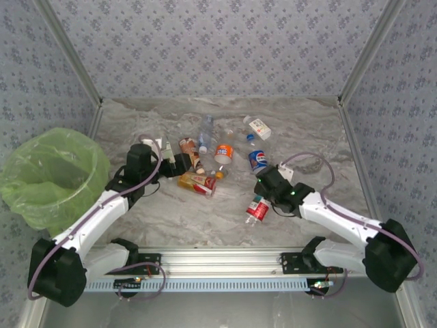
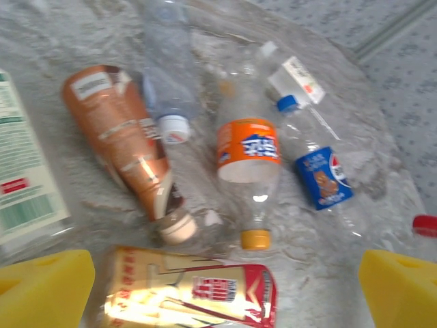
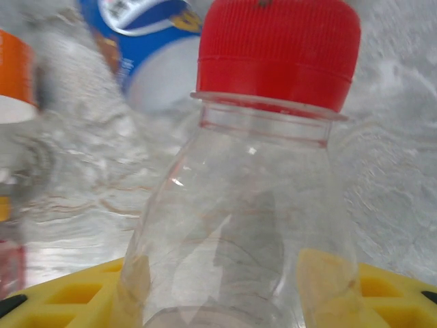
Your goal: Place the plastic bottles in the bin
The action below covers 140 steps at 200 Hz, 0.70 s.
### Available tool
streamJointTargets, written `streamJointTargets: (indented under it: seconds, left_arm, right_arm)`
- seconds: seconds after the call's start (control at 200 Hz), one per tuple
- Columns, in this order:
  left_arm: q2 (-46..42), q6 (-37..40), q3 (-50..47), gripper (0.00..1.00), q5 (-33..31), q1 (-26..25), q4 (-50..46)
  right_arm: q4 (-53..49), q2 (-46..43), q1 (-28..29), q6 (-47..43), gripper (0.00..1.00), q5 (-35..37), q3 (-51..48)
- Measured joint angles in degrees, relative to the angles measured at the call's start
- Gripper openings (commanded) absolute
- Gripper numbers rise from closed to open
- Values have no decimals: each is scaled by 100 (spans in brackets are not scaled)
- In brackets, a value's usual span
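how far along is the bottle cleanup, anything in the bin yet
Done: nothing visibly; the bin looks empty from above. In hand: the right gripper has its fingers against both sides of the red-capped bottle, which is held above the table. The left gripper hangs open over the red-and-yellow bottle. Left: every bottle, including the orange-label bottle and the blue-label bottle.

Table (image 1: 205, 229): grey marbled top. Lying on their sides in a loose cluster mid-rear: brown-label bottle (image 1: 192, 153), orange-label bottle (image 1: 223, 152), blue-label bottle (image 1: 257, 161), white-label bottle (image 1: 259, 128), clear bottle (image 1: 205, 129), red-and-cream bottle (image 1: 198, 182). Red-label bottle (image 1: 257, 208) is held in the right gripper, nearer the front edge.
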Motion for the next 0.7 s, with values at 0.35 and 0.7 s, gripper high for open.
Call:
streamJointTargets:
  seconds: [0.35, 0.7]
  left_arm:
    - [168, 186, 46, 99, 350, -535, 162]
    - [704, 1521, 1189, 99, 741, -1604, -81]
  right_arm:
    - [1644, -181, 350, -852, 61, 210, 11]
    - [3073, 673, 223, -1528, 62, 109, 925]
